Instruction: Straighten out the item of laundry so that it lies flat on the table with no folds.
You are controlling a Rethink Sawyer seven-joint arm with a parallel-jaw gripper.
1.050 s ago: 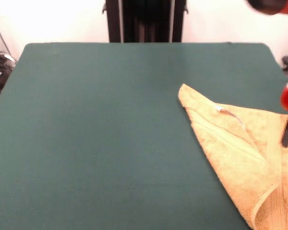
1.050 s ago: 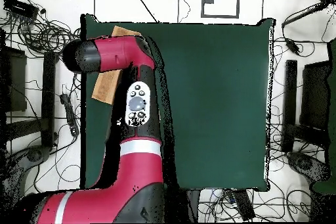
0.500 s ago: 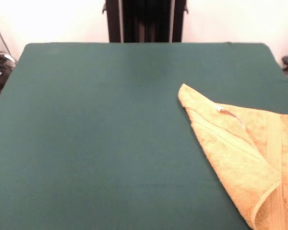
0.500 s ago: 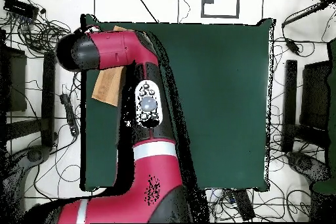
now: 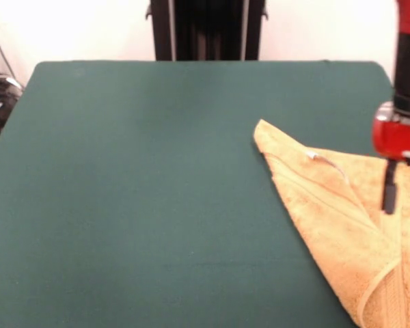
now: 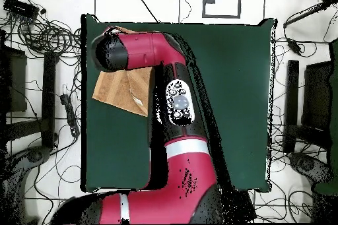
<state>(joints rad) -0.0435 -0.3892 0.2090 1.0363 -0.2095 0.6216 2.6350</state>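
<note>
at the right edge of the green tabletop (image 5: 137,184), the golden-orange towel (image 5: 342,225) lies folded into a point with one hem curled over, while the claw (image 5: 390,186) hangs just above it, presumably to seize a fold, its grip state indiscernible.

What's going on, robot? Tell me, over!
End effector above the towel, open or shut unclear. Towel folded at the table edge, not flat yet. Nothing in the way.

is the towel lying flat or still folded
Still folded: the towel shows a doubled-over flap and a curled edge near the picture's bottom right.
</note>
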